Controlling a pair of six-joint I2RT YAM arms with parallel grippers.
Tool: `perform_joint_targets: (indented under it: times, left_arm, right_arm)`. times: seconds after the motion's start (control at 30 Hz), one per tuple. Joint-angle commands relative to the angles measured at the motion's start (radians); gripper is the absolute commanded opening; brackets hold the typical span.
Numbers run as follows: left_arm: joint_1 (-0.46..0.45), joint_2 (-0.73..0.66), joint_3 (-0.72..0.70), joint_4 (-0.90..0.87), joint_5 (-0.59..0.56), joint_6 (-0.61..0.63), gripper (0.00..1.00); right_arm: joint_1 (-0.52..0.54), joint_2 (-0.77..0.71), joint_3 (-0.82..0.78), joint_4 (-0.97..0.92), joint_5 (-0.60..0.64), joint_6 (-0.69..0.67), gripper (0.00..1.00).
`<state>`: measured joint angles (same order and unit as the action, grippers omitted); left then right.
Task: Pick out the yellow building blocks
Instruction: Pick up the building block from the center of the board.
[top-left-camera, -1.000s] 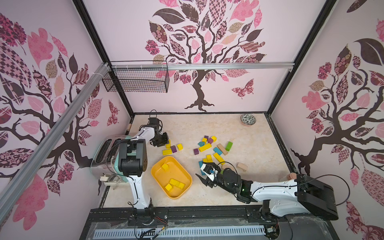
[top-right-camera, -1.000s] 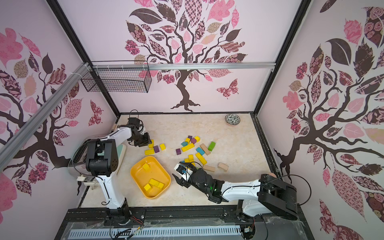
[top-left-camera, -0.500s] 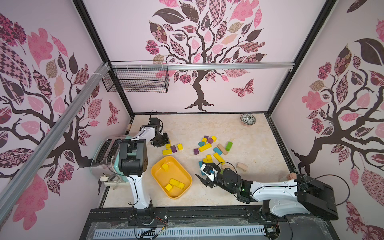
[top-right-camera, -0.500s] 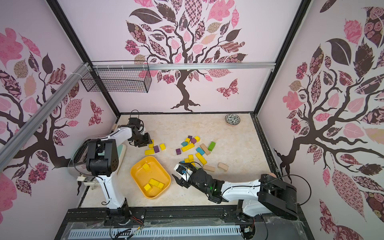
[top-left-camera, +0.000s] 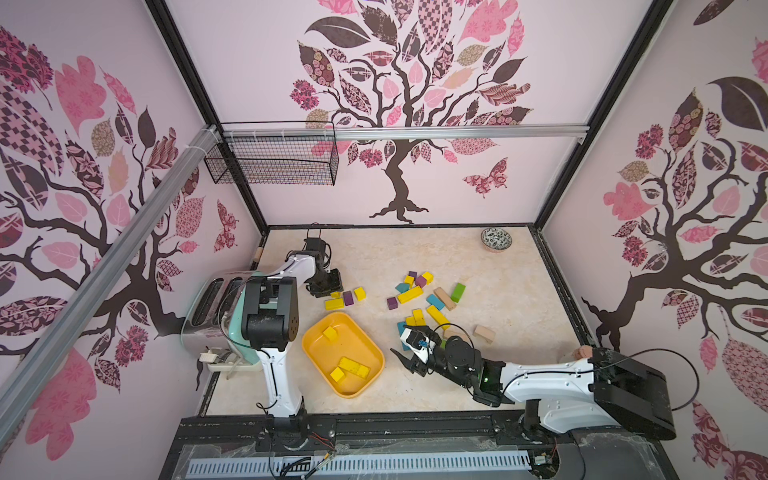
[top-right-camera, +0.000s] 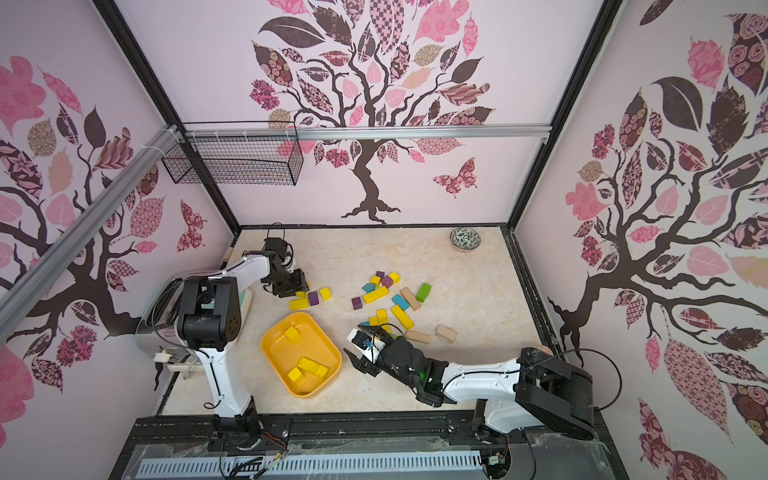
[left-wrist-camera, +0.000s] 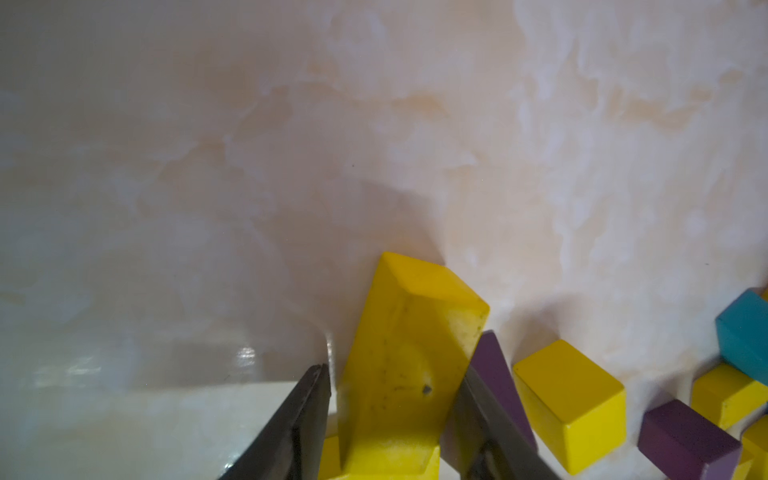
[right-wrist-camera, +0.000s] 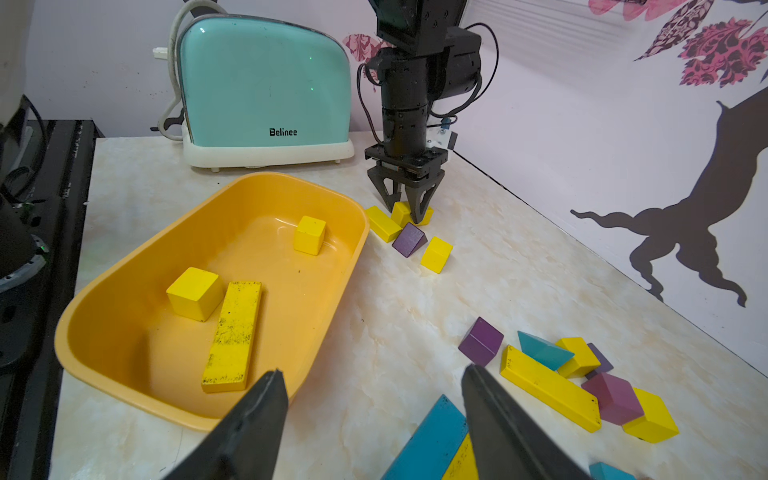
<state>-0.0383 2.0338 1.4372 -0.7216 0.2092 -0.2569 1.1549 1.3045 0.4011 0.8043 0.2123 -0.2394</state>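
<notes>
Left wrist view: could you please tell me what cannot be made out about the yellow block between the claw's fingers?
- yellow block: its near end is cut off by the picture's bottom edge.
- Contact: one finger overlaps the block's edge, so touching or apart cannot be told.
- purple block: largely hidden behind that finger.
- In both top views the left claw hides its tips under its own body.
</notes>
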Motion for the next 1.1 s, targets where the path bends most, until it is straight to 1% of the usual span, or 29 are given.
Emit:
perform_joint_targets:
  times: [0.0,0.1,0.17,0.23,0.43,0.73,0.83,0.97,1.07]
  left_arm:
    - [-0.004,0.015,-0.002,-0.012,-0.014,0.010,0.54]
    - [-0.012,0.026,0.004,-0.020,-0.014,0.016,0.54]
    - [-0.015,0.031,0.007,-0.024,-0.014,0.020,0.52]
    - [-0.015,0.031,0.005,-0.022,-0.013,0.021,0.49]
    - [-0.015,0.020,0.002,-0.014,-0.023,0.025,0.34]
    - [-0.014,-0.061,-0.029,0.026,-0.084,0.033,0.25]
    - [-0.014,-0.111,-0.039,0.036,-0.093,0.025,0.25]
    - [-0.027,-0.240,-0.099,0.072,-0.099,0.013,0.25]
    - [-0.055,-0.336,-0.147,0.077,-0.106,0.014,0.25]
  right_arm:
    - [-0.004,0.010,0.037,-0.002,-0.002,0.003,0.72]
    - [-0.004,0.006,0.035,-0.004,-0.007,0.002,0.71]
    - [-0.004,0.001,0.033,-0.005,-0.007,0.001,0.71]
    - [-0.004,-0.005,0.032,-0.004,-0.005,0.001,0.71]
    - [-0.004,-0.019,0.025,-0.001,-0.006,0.002,0.71]
    - [-0.004,-0.036,0.016,0.007,-0.010,0.002,0.71]
    - [-0.004,-0.044,0.012,0.009,-0.011,0.002,0.71]
    - [-0.004,-0.041,0.002,0.029,-0.009,0.001,0.71]
    - [-0.003,-0.036,0.004,0.030,-0.013,0.003,0.71]
